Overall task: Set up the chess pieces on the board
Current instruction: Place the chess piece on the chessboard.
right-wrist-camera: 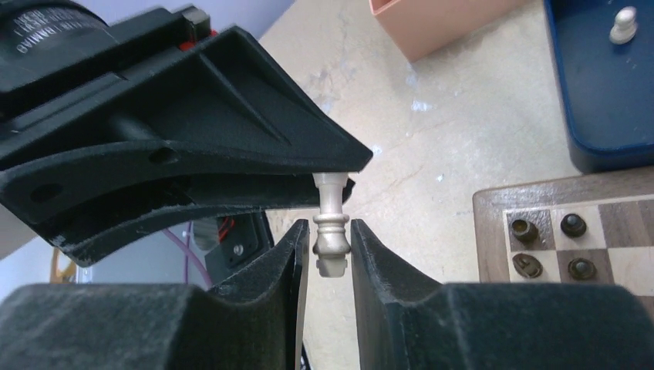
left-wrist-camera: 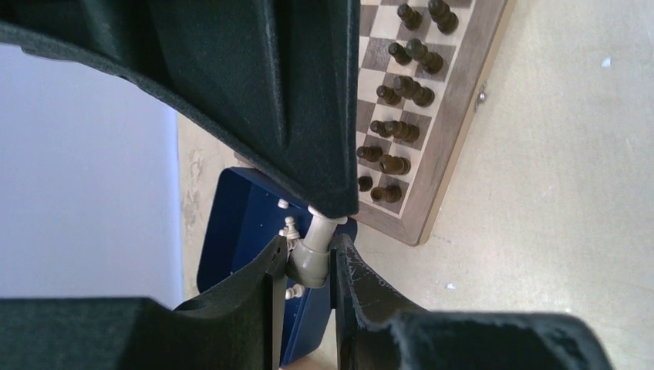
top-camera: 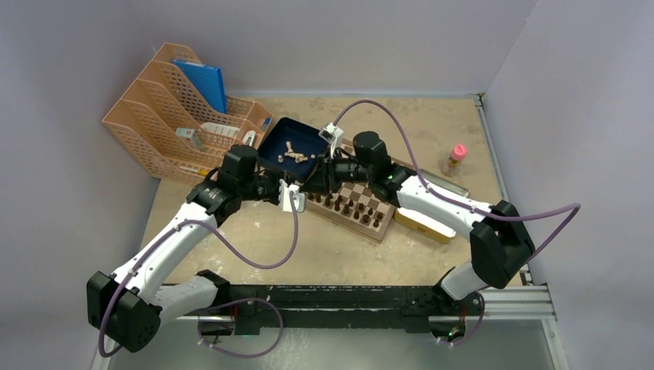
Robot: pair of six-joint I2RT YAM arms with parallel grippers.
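One light chess piece [left-wrist-camera: 308,266] is pinched by the left gripper [left-wrist-camera: 308,243], its long side pointing up the frame. The board [left-wrist-camera: 451,139] lies to its upper right. Only in the right wrist view is the right gripper [right-wrist-camera: 330,227] seen close around it; it is opening.

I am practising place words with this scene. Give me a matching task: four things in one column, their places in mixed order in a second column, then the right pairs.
Things
1. dark pieces
2. loose light pieces
3. raised light piece
4. blue folder

Places
A. in the rack
B. between the left gripper and the right gripper
C. on the board
D. in the tray

Pairs: 1-C, 2-D, 3-B, 4-A
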